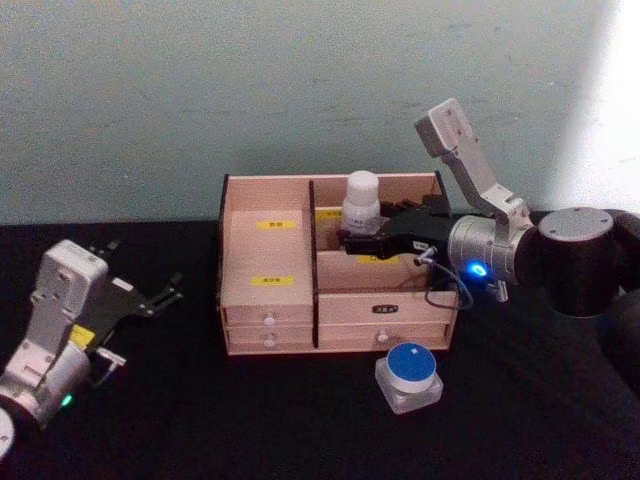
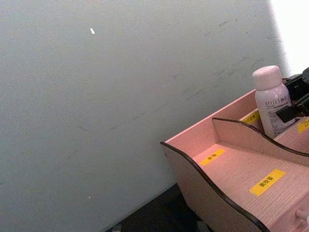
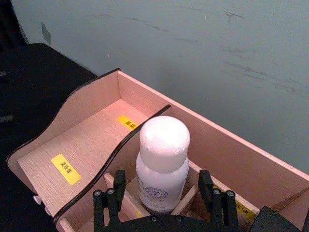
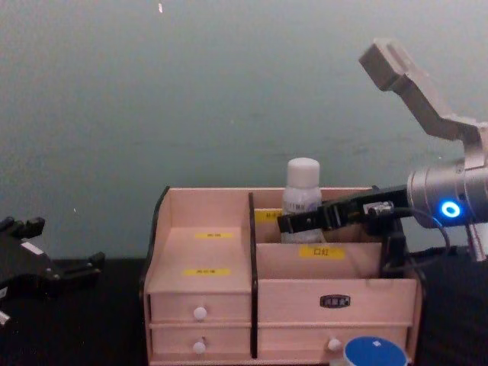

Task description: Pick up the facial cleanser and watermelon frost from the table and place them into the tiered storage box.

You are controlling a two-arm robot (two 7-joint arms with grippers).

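Black tabletop carries the light wooden tiered storage box, and my worry starts there. Nothing seems to pin the box down, so I judge a sideways drag from the arm could shift it.

The right gripper reaches over the box's right side into the rear compartment. Its fingers stand apart on either side of the white bottle, with clear gaps. The left gripper rests spread at the tabletop's left, well apart from the box.

The bottle stands upright and is tall for its footprint. If I pull back at an angle, a finger could clip it and tip it against the divider.

The blue-lidded jar waits on the tabletop just before the drawers, below the right arm. A low retreat could knock it away.
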